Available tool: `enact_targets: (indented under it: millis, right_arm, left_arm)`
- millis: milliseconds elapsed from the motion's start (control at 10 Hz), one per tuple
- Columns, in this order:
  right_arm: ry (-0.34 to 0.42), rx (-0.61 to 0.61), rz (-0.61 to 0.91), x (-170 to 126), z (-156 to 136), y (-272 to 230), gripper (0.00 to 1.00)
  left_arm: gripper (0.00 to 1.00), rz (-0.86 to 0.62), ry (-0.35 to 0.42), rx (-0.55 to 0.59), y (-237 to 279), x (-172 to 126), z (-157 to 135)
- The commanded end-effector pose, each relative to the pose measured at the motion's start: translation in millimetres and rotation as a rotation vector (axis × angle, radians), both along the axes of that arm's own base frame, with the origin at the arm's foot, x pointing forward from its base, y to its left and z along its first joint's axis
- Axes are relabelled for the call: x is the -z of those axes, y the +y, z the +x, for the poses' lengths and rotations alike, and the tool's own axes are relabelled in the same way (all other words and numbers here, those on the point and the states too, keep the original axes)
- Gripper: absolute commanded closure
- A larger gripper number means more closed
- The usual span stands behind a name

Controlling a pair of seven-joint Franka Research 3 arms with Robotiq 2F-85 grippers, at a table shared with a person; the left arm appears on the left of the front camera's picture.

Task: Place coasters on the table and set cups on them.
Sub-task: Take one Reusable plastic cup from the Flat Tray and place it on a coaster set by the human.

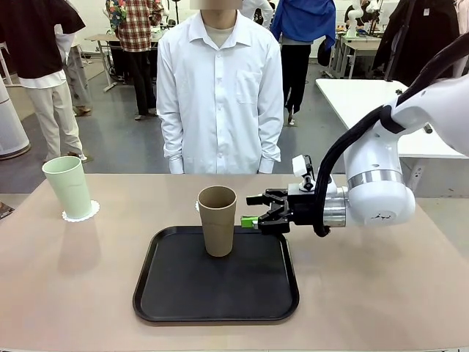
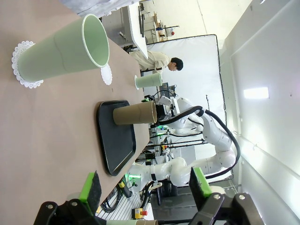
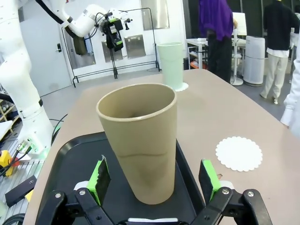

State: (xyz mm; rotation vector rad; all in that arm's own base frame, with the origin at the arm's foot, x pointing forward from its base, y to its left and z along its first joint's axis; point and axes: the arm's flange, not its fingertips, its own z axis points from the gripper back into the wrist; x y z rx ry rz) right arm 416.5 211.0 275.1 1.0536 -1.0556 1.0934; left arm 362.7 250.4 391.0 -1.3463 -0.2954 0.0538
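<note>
Right gripper [image 1: 258, 209] is wide open, level w/ the brown cup [image 1: 218, 220], which stands upright on the black tray [image 1: 216, 293] on the table [image 1: 381, 279]. I'd slide in till both pads straddle the cup mid-height, then squeeze gently and lift straight up. The empty coaster [image 3: 238, 153] sits just beside the tray.

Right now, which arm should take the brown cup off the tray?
Right. The right gripper is open with its pads just short of the brown cup on the tray; the left gripper is farther off.
</note>
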Motion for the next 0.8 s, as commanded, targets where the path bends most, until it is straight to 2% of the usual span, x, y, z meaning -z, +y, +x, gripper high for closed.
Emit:
enact_targets:
  millis: [0, 300, 700]
  right_arm:
    - [-0.034, -0.021, 0.025, 11.7, -1.5, 0.2, 0.00]
    - [-0.043, -0.081, 0.028, 21.5, 1.9, 14.0, 0.00]
    - [-0.017, -0.069, -0.012, 40.8, 11.2, 21.4, 0.00]
  left_arm:
    - [0.00, 0.000, -0.007, -0.006, -0.8, -2.0, -2.0]
    - [0.00, 0.000, -0.007, -0.006, -0.8, -2.0, -2.0]
    - [0.00, 0.000, -0.007, -0.006, -0.8, -2.0, -2.0]
